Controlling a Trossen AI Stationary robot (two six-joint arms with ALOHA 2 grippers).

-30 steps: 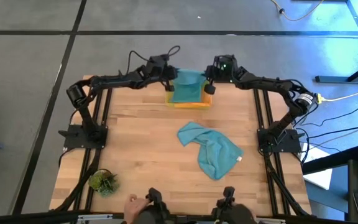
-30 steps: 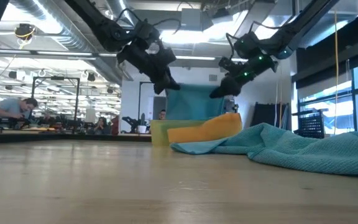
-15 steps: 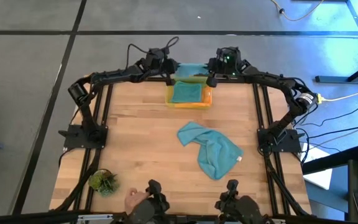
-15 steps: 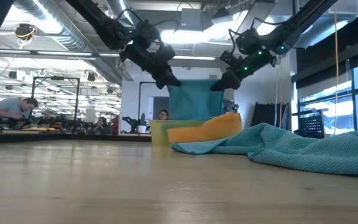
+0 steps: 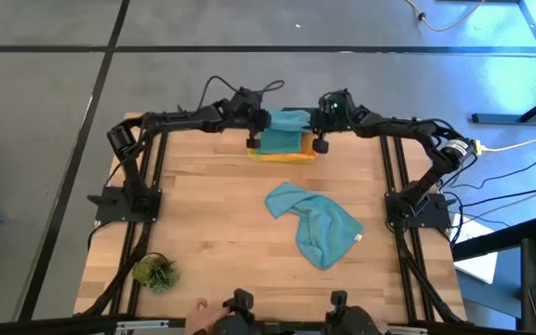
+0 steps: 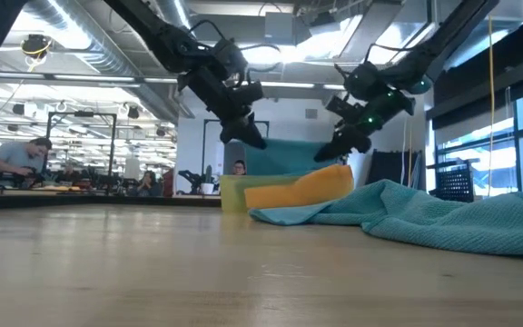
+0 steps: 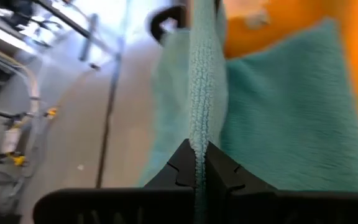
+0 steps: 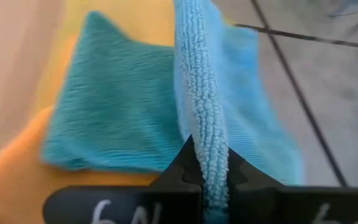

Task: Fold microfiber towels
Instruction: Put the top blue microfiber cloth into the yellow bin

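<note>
A teal-blue towel (image 5: 285, 128) hangs stretched between the two grippers at the table's twelve o'clock edge, above the yellow bin (image 5: 282, 154). The left gripper (image 5: 257, 122) pinches the cloth's corner on its nine o'clock side; the left wrist view shows the fingers (image 7: 182, 168) closed tight on the fabric's edge (image 7: 201, 93), which runs straight away from them. The right gripper (image 5: 316, 119) pinches the corner on the three o'clock side, and the right wrist view shows its fingers (image 8: 182, 163) likewise clamped on the thick folded edge (image 8: 199, 99).

In the low view the held towel (image 6: 289, 160) drapes as a sheet between the left gripper (image 6: 248, 136) and the right gripper (image 6: 341, 145), its lower part dropping behind the bin (image 6: 234, 193). An orange towel (image 6: 300, 189) bulges over the bin's rim, and the wrist views show orange cloth (image 7: 272, 25) beneath the teal sheet.

A second teal-blue towel (image 5: 314, 223) lies crumpled near the table's centre, slightly toward four o'clock, well apart from the bin. A small green plant tuft (image 5: 154, 272) sits at the seven o'clock corner of the wooden table (image 5: 203, 214). At six o'clock a person's hand (image 5: 200, 307) shows at the table's edge.
</note>
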